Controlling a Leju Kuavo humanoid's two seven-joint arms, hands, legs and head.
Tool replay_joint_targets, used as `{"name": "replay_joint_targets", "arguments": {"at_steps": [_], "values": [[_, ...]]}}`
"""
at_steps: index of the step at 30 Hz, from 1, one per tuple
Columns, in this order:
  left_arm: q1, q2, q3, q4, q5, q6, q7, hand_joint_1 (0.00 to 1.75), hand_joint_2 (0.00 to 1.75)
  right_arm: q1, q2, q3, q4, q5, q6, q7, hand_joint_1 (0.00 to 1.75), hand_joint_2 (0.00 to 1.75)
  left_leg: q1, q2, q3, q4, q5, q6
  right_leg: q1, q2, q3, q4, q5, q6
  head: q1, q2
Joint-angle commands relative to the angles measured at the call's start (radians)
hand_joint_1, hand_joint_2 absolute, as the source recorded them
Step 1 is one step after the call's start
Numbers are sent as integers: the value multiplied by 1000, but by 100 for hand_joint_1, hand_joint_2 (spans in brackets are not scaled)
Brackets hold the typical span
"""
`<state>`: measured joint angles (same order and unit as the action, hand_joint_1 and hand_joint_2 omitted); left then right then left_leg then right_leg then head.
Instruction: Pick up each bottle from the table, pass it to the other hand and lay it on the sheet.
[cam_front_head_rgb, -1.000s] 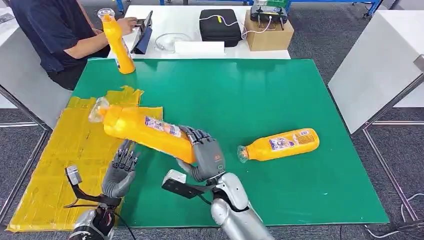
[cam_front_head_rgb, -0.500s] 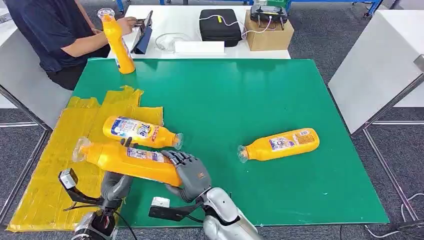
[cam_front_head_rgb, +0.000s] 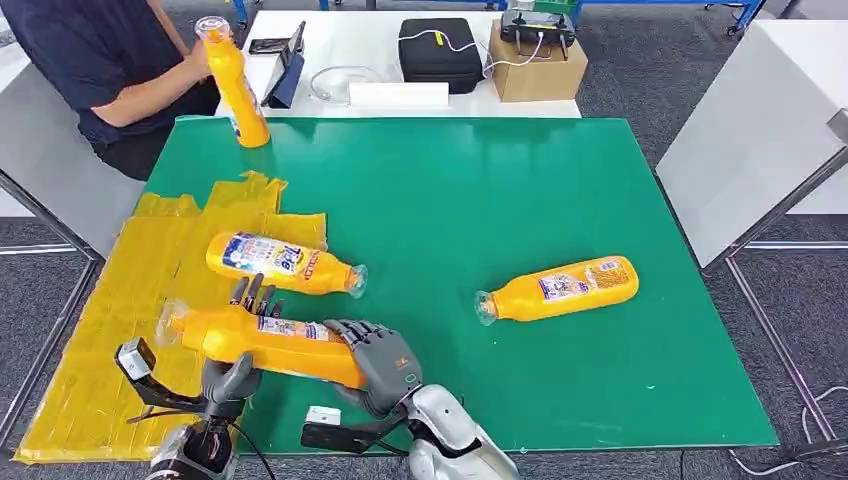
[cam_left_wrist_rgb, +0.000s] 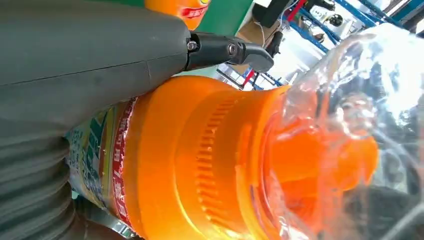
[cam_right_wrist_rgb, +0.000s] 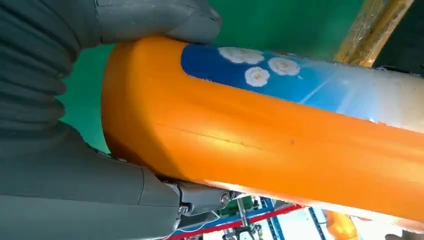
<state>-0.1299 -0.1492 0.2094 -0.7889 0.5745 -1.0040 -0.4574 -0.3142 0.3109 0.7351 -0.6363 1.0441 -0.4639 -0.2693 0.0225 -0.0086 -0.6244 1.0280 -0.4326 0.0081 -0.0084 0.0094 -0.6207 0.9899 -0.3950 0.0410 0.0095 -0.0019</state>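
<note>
My right hand (cam_front_head_rgb: 378, 358) grips the base of an orange bottle (cam_front_head_rgb: 262, 338), which hangs nearly level over the edge of the yellow sheet (cam_front_head_rgb: 110, 330), clear cap to the left. My left hand (cam_front_head_rgb: 238, 372) cups the bottle near its neck from below. Its fingers (cam_front_head_rgb: 252, 296) rise straight behind it. In the left wrist view the index finger lies along the bottle's shoulder (cam_left_wrist_rgb: 200, 160). The right wrist view has my right hand (cam_right_wrist_rgb: 60, 165) wrapped around the bottle's base (cam_right_wrist_rgb: 275, 145). A second bottle (cam_front_head_rgb: 285, 263) lies on the sheet. A third bottle (cam_front_head_rgb: 557, 290) lies on the green mat (cam_front_head_rgb: 480, 190).
A person at the far left corner sits by an upright orange bottle (cam_front_head_rgb: 236, 88) at the mat's edge. Behind the mat, a white table carries a black case (cam_front_head_rgb: 438, 52), a cardboard box (cam_front_head_rgb: 537, 70) and a tablet. A grey panel (cam_front_head_rgb: 760, 130) stands at right.
My right hand has carried the bottle down and to the left, uncovering the bottle on the sheet. The left hand, apart before, now cups the carried bottle. The person has drawn a hand back from the tablet.
</note>
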Motion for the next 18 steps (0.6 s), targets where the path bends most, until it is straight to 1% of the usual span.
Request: {"name": "replay_joint_targets", "arguments": {"at_steps": [1, 4, 5, 6, 7, 8, 9, 10, 12, 15, 18], "values": [[-8, 8, -23, -39, -75, 35, -62, 0, 175, 24, 4, 42, 55, 4, 24, -12, 175, 175, 0, -1, 3, -1, -1, 1, 0, -2, 3, -1, -1, -1, 0, 0], [3, 15, -35, -65, -159, 82, -123, 0, 175, 27, 5, 58, 56, 13, 33, -14, 175, 175, 0, -1, 6, -2, -2, 1, 0, -2, 6, -1, -3, -2, 0, 0], [5, 15, -36, -69, -171, 90, -129, 0, 175, 28, 5, 62, 56, 15, 32, -14, 175, 175, 0, -1, 4, -1, -1, 1, 1, -2, 4, -1, -2, -1, 0, 0], [12, 17, -43, -86, -212, 113, -156, 0, 175, 29, 5, 69, 55, 16, 35, -15, 175, 175, -1, 0, 7, -2, -2, 1, 0, -2, 6, -1, -3, -2, 0, 0], [17, 18, -48, -97, -243, 133, -178, 0, 175, 30, 5, 74, 53, 17, 35, -14, 175, 175, 0, 0, 4, -1, -1, 1, 0, -1, 4, -1, -2, -1, 0, 0], [22, 17, -50, -107, -266, 151, -190, 0, 175, 32, 4, 76, 50, 16, 34, -15, 175, 175, 0, 0, 6, -1, -2, 1, 0, -2, 5, -1, -2, -2, 0, 0], [28, 14, -50, -120, -283, 156, -203, 175, 175, 33, 3, 79, 45, 15, 34, -13, 175, 175, 0, 0, 4, -1, -2, 1, 1, -2, 5, -1, -2, -1, 0, 0], [30, 12, -50, -125, -290, 152, -208, 175, 175, 34, 2, 80, 42, 13, 34, -12, 175, 175, 0, 0, 6, -2, -2, 1, 0, -2, 6, -1, -3, -2, 0, 0], [36, 7, -47, -139, -299, 161, -212, 175, 175, 34, 0, 77, 34, 9, 33, -8, 175, 175, 0, -1, 2, -1, -1, 0, 0, -2, 2, 0, -1, -1, 0, 0], [41, 3, -43, -151, -304, 161, -213, 175, 175, 36, -3, 70, 27, 7, 26, -2, 175, 175, 0, -1, 5, -1, -1, 1, 0, -3, 5, -1, -2, -1, 0, 0], [49, -1, -40, -166, -318, 177, -214, 175, 175, 38, -6, 53, 11, 0, 15, 5, 175, 175, 0, -1, 2, -1, -1, 1, 0, -2, 2, -1, -1, -1, 0, 0]]}}
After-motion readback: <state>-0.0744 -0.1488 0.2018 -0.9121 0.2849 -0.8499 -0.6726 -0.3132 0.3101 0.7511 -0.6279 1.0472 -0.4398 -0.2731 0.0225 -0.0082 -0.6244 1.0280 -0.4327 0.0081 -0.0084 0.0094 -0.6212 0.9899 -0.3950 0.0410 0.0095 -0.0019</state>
